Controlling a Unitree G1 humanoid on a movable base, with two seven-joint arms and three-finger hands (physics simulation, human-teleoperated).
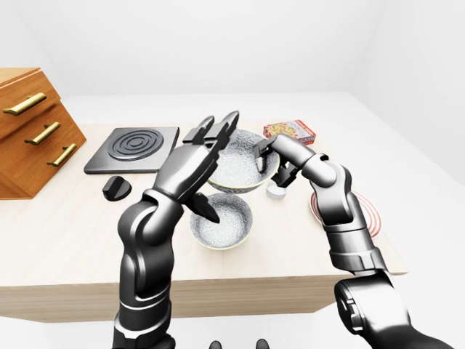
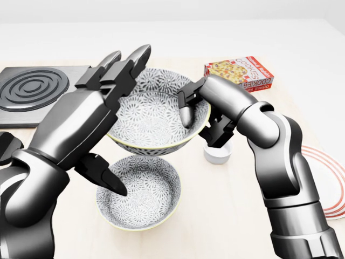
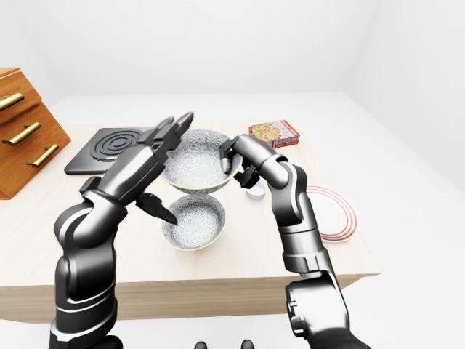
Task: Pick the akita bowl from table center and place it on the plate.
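Observation:
A patterned grey-and-white bowl [image 2: 148, 121] hangs tilted above the table in the head view. My right gripper [image 2: 199, 127] is shut on its right rim, with fingers [image 2: 186, 114] inside and the thumb under the outer wall. My left gripper [image 2: 121, 118] is open at the bowl's left side, its fingers [image 2: 126, 62] stretched upward past the rim and its thumb pointing down. A second, similar patterned bowl [image 2: 139, 193] rests on the table just below. The red-ringed white plate [image 2: 330, 183] lies at the right edge of the table, apart from both hands.
A small white ramekin [image 2: 217, 154] sits under my right wrist. A cookie box [image 2: 240, 73] lies beyond it. A dark hob plate [image 2: 35, 89] and a black knob [image 2: 7, 145] are at the left. A wooden drawer cabinet [image 1: 29, 131] stands far left.

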